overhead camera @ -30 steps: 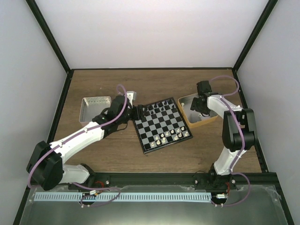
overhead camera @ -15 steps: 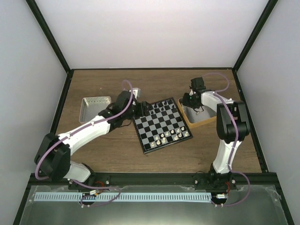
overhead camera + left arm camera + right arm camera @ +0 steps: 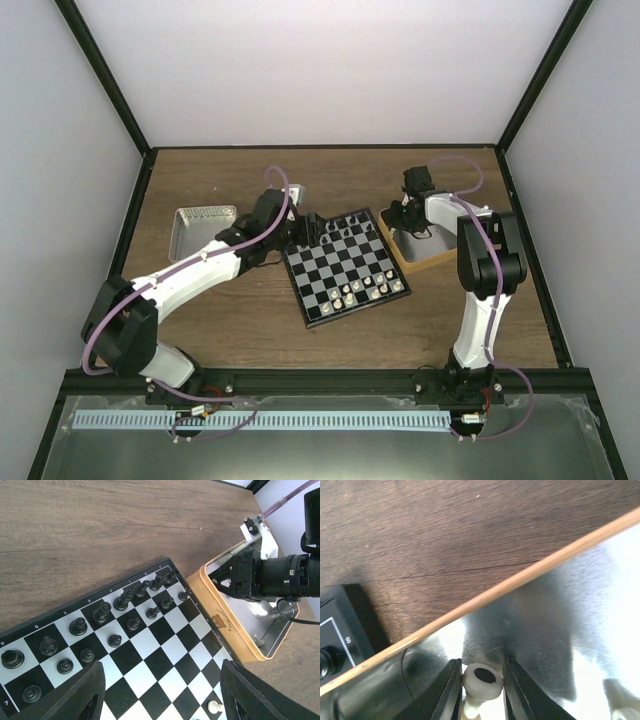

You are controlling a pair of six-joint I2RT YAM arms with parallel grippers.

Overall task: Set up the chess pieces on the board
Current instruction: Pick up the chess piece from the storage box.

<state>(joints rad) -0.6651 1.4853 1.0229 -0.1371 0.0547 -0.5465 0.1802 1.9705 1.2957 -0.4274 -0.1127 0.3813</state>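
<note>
Enclosure: plain white walls point(image 3: 320, 70), black frame posts in the corners. Brown wood-grain table point(image 3: 250, 330), matte.

Left arm point(image 3: 190, 280) runs diagonally from the near-left edge to the board's far-left corner. Right arm point(image 3: 480, 260) stands up near the right edge and folds back down into the right-hand tray.

Board point(image 3: 330, 275) is mid-table, rotated a bit off the table edges. Black chessmen point(image 3: 125, 600) fill its two far rows. White chessmen point(image 3: 365, 290) sit in the near rows, and those rows have gaps.

Silver tray point(image 3: 195, 235) is far-left of the board, well apart from it. Orange-tan tray point(image 3: 220, 625) is just beside the board's right edge, with a shiny metal floor.

Left gripper point(image 3: 308, 228) hovers over the board's far-left corner, fingers wide apart, nothing between them.

Right gripper point(image 3: 482, 690) is down inside the orange-tan tray near its far-left wall. Its fingers are clamped on a cream-white chessman point(image 3: 481, 676), one on each side. It's seen from above, so I can't tell the piece type. Another loose cream piece point(image 3: 257, 640) lies on the tray floor.
</note>
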